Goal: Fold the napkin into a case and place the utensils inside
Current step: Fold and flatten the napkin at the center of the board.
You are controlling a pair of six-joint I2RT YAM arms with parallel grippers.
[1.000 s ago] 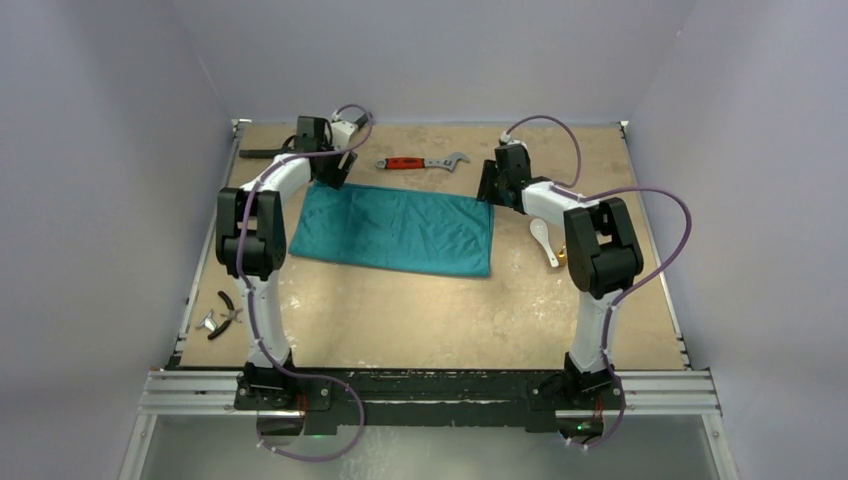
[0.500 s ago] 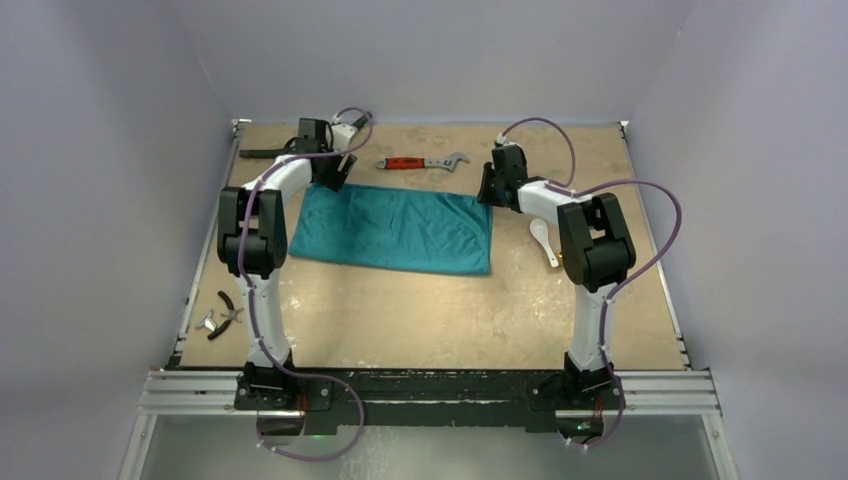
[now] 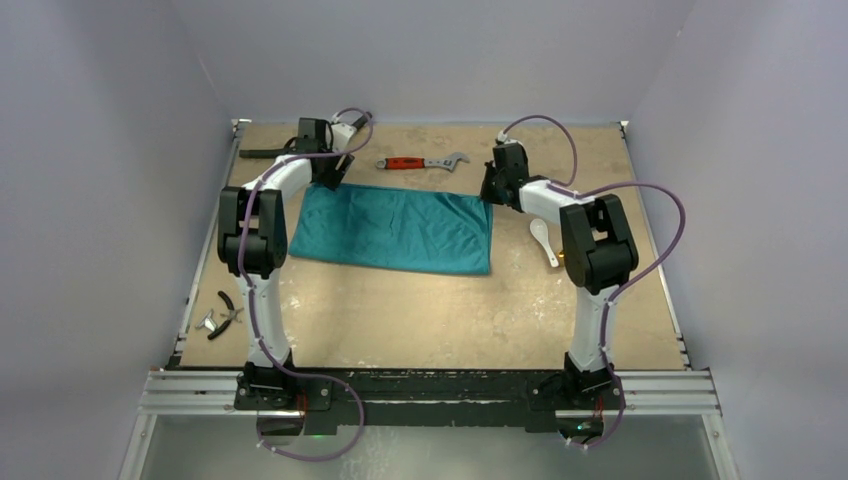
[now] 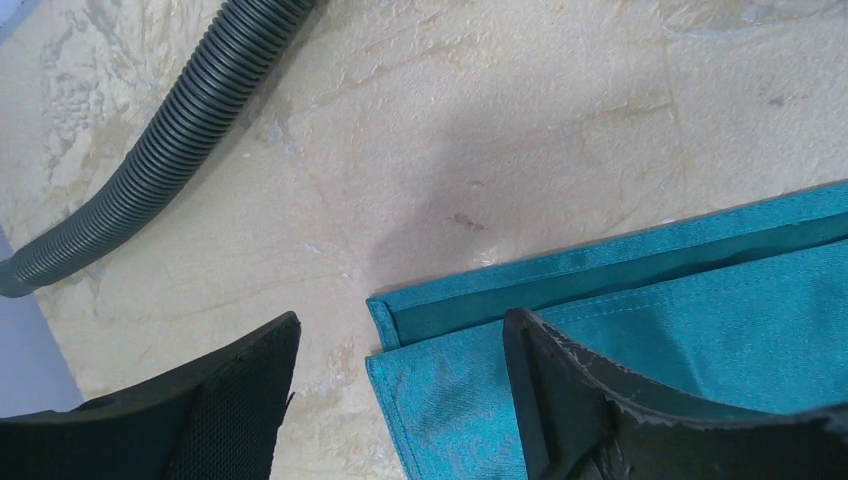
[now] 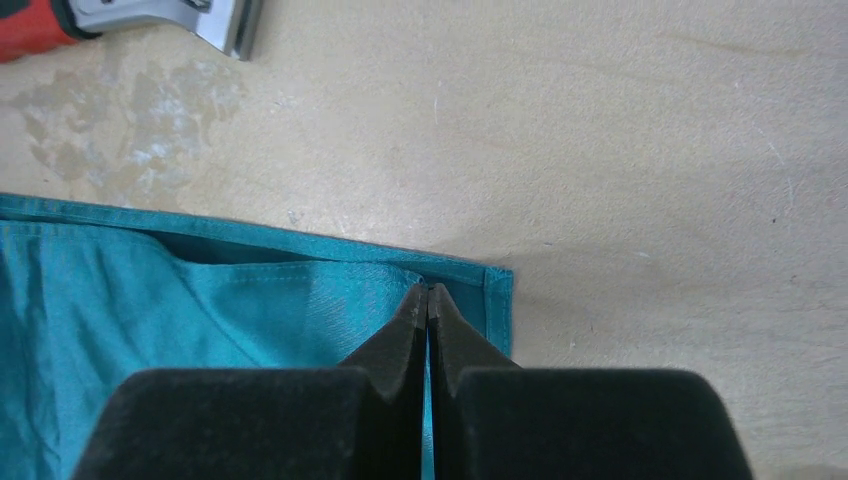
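— Start at your left. What is there?

— Small black-handled pliers [image 3: 222, 310] lie at the near left edge of the desk [image 3: 420, 310], well apart from everything else. Far back, a black ribbed hose [image 4: 170, 140] curves across the far left corner.

— And your left jaws?

— Wide apart, straddling the far left corner of the napkin [image 3: 395, 228]. One finger [image 4: 235, 400] is over bare desk, the other over the cloth. Whether either touches down, I cannot tell.

— Where does the napkin lie?

— Flat on the far half of the desk, between my two arms. It is teal and lies in two layers, the hems nearly matched at that corner.

— Beyond it?

— A red-handled wrench [image 3: 415, 161], just past the far edge and apart from the cloth.

— Your right jaws?

— Pinched tight on the napkin's far right corner. The tips meet right at the hem, and the cloth puckers slightly toward them.

— Further right?

— A white spoon [image 3: 543, 238] on the desk, just beside the napkin's right edge, not touching it.
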